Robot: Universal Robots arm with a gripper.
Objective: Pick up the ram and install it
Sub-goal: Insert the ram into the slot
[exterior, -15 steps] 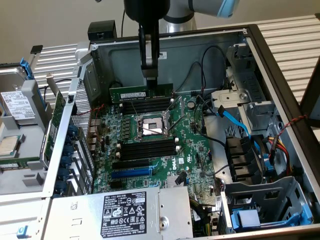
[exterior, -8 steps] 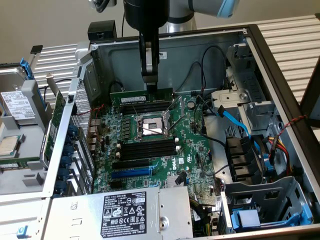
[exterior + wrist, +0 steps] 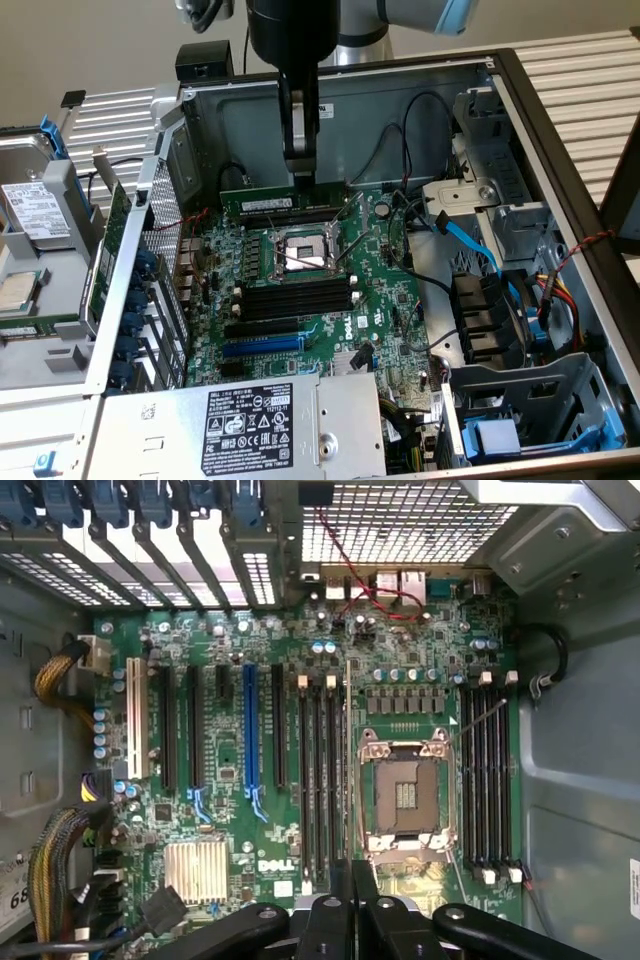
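Observation:
The ram (image 3: pixel 270 201) is a long green stick that hangs level and on edge over the far part of the motherboard (image 3: pixel 380 280). My gripper (image 3: pixel 300 178) comes straight down from above and is shut on the ram's top edge near its middle. In the wrist view the ram (image 3: pixel 347 740) is a thin edge-on line running out from between my gripper (image 3: pixel 350 890) fingers, beside the open CPU socket (image 3: pixel 405 795). Black memory slots (image 3: pixel 488 780) with white end clips lie on both sides of the socket. I cannot tell how high the stick is above the slots.
The board lies in an open computer case (image 3: pixel 560 160) with tall metal walls. A blue expansion slot (image 3: pixel 262 345) and the power supply (image 3: pixel 250 420) are at the front. A blue cable (image 3: pixel 470 240) and a drive cage (image 3: pixel 530 400) are on the exterior view's right. A hard drive (image 3: pixel 35 210) lies outside.

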